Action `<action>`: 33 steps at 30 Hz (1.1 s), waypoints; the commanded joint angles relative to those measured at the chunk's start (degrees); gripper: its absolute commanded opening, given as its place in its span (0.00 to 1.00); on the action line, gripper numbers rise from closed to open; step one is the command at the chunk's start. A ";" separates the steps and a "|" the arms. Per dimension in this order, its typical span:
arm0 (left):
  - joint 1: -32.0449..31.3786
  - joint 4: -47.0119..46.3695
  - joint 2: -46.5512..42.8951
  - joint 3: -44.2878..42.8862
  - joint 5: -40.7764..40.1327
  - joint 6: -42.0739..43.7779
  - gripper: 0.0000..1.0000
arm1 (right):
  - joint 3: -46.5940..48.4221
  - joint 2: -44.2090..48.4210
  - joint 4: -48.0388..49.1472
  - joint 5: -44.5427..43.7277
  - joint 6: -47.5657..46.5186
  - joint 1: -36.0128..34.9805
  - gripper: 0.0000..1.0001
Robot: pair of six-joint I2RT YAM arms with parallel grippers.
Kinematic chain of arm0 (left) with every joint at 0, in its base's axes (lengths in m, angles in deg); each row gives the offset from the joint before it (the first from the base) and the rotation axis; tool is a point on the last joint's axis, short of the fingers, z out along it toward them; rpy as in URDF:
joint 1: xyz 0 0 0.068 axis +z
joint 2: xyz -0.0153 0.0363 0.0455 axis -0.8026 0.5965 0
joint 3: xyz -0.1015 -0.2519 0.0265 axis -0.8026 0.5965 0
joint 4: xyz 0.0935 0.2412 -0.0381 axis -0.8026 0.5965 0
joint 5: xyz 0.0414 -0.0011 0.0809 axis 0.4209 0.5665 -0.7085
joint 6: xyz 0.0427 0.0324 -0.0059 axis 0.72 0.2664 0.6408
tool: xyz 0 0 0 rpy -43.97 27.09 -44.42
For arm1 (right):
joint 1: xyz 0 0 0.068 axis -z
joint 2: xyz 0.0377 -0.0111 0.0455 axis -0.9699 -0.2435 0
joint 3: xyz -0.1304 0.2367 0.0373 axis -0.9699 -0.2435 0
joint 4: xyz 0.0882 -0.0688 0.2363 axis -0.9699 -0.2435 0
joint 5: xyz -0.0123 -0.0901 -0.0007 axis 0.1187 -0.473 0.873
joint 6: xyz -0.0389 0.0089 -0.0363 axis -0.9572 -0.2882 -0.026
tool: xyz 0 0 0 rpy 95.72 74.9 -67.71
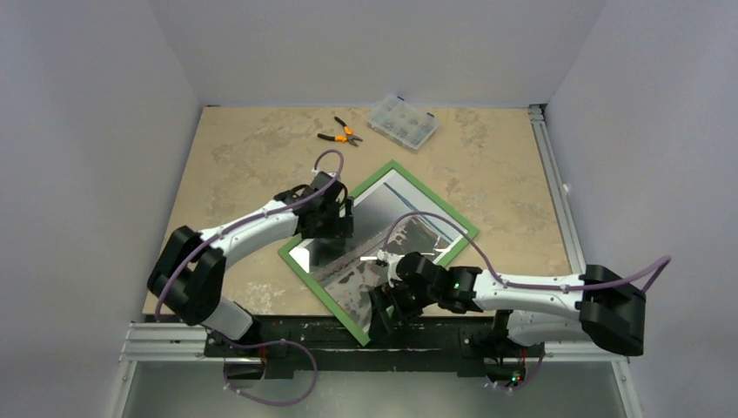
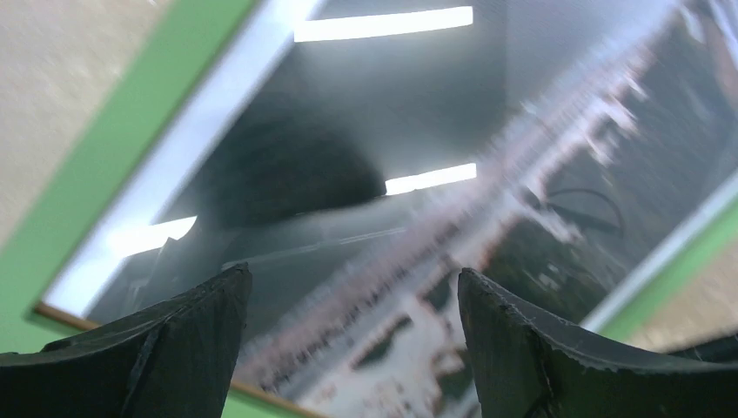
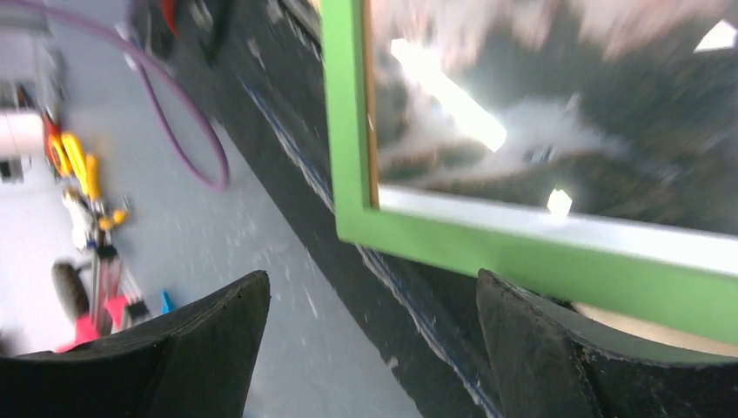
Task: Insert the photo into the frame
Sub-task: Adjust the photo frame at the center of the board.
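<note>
Read the top view as your dial, with 12 at the far wall. The frame (image 1: 435,196) lies flat on the table (image 1: 252,157), green side up and turned like a diamond. Its corners sit at roughly 12, 3, 6 and 9 o'clock, and the 6 o'clock corner pokes out past the table's near edge over the black rail. The photo (image 1: 409,222) fills the opening inside the green border, its dark grey-and-white scene facing up and its white margin showing along the edges. Its surface mirrors the strip lights, so you cannot tell whether the pane lies over it.

Your left gripper (image 1: 335,233) sits over the frame's 9 o'clock part. In its wrist view the jaws are spread wide with nothing between them, above the picture; contact cannot be judged. Your right gripper (image 1: 377,325) is at the 6 o'clock corner, jaws also spread and holding nothing, with the green corner just ahead of the fingertips.

Orange-handled pliers (image 1: 341,133) and a clear compartment box (image 1: 402,122) lie toward 12 o'clock, well apart from the frame
</note>
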 commanded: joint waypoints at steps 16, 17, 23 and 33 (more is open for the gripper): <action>-1.53 15.71 -30.11 21.69 -0.46 -23.06 0.65 | 11.39 9.18 -13.73 -12.70 -9.17 25.05 0.92; -1.43 14.83 -29.86 22.42 -0.21 -23.42 0.63 | 11.43 9.28 -13.74 -12.40 -9.14 26.07 0.92; 0.10 6.41 -24.06 24.63 2.79 -22.82 0.61 | 11.63 10.36 -14.38 -11.43 -9.26 28.69 0.92; 0.61 5.21 -13.88 17.67 1.55 -10.71 0.16 | 13.53 11.36 -18.48 -9.15 -12.06 34.20 0.92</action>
